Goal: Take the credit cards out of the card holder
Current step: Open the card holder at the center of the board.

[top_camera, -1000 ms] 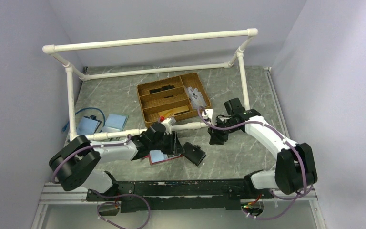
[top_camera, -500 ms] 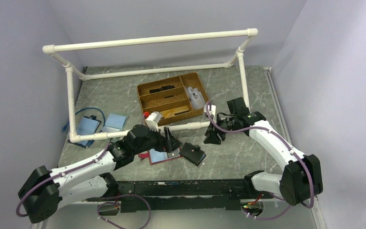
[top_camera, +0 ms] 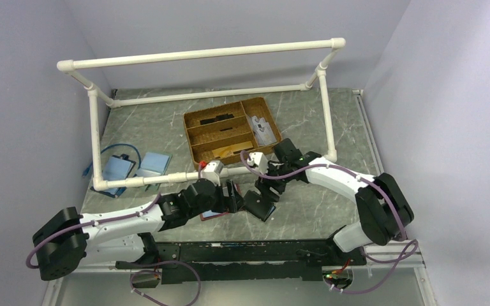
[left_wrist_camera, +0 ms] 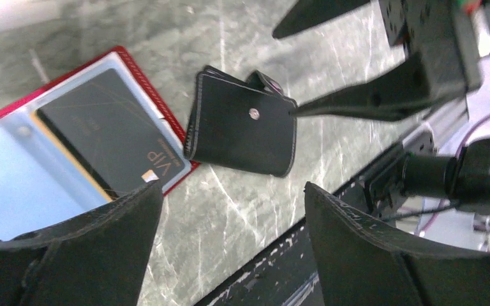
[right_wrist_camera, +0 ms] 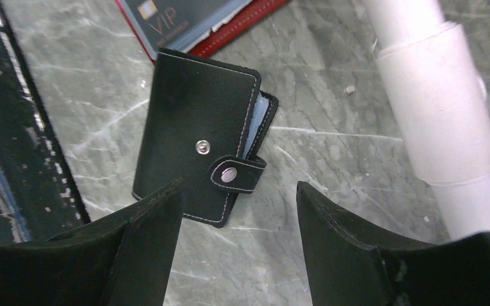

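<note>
Patience pays here: the card holder (right_wrist_camera: 194,137) lies folded shut near the tabletop's (right_wrist_camera: 351,153) front edge, with both the right gripper (right_wrist_camera: 237,188) and left gripper (left_wrist_camera: 233,188) spread and empty. I'd pin one half, then peel the strap (right_wrist_camera: 237,173) open.

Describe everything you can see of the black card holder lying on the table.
The black card holder looks like leather, with pale stitching round its edge. It lies flat and folded shut on the marbled table. A short strap with a metal snap wraps over its open side, with a bare stud beside it. A light blue card edge peeks out there. The right gripper hovers open above it; I cannot tell whether they touch.
</note>
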Controlling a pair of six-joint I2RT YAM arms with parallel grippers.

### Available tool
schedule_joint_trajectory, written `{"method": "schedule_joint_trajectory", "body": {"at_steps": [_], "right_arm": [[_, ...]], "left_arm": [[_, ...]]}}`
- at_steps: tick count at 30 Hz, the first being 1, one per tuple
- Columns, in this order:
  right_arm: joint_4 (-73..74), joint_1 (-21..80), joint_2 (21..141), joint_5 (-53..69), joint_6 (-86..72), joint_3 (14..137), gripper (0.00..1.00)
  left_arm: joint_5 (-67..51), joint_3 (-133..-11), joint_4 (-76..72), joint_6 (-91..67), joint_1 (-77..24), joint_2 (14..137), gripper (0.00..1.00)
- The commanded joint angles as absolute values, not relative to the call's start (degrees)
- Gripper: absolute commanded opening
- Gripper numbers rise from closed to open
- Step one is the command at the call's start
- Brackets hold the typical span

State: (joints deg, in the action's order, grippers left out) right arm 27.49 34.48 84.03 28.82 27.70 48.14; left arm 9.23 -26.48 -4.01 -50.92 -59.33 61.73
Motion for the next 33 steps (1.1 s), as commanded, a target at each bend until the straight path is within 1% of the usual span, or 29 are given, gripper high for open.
{"method": "schedule_joint_trajectory", "body": {"at_steps": [1, 3, 4, 8, 10, 12, 15, 18, 25, 30, 33], "right_arm": [[24.6, 37.22, 85.73, 21.58, 26.18, 50.87, 0.68], [24.04, 37.83, 86.72, 19.34, 25.5, 51.12, 0.67], [23.88, 37.87, 87.04, 18.68, 24.88, 51.29, 0.64], [22.94, 37.88, 86.5, 17.46, 23.73, 51.1, 0.47], [22.61, 37.88, 86.3, 17.38, 23.33, 51.07, 0.33], [22.67, 37.84, 86.64, 17.74, 22.98, 51.27, 0.18], [23.12, 37.79, 86.45, 19.6, 22.36, 51.54, 0.0], [23.93, 36.67, 85.57, 23.7, 21.48, 51.91, 0.0], [27.54, 29.19, 83.28, 44.41, 19.27, 53.12, 0.0], [31.12, 27.19, 83.65, 55.24, 20.66, 54.1, 0.0], [32.18, 27.2, 83.18, 58.45, 21.75, 54.23, 0.0]], "left_arm": [[15.66, -23.89, -6.44, -58.6, -59.59, 61.16, 0.83], [15.68, -24.37, -6.5, -59.74, -59.68, 62.51, 0.83], [15.58, -24.81, -6.38, -60.15, -59.74, 63.65, 0.82], [15.02, -26.6, -5.63, -60.79, -59.85, 66.29, 0.82], [13.89, -26.72, -7.1, -60.3, -59.85, 67.12, 0.81], [12.9, -26.81, -8.51, -59.86, -59.94, 67.85, 0.78], [10.69, -26.65, -11.35, -58.78, -59.94, 68.87, 0.73], [9.03, -26.61, -14.08, -58.73, -59.94, 69.87, 0.71], [8.66, -27.0, -21.01, -62.69, -60.03, 72.91, 0.72], [9.35, -29.54, -20.49, -66.27, -59.99, 75.65, 0.74], [9.74, -30.14, -20.13, -67.72, -60.01, 76.34, 0.76]]}}
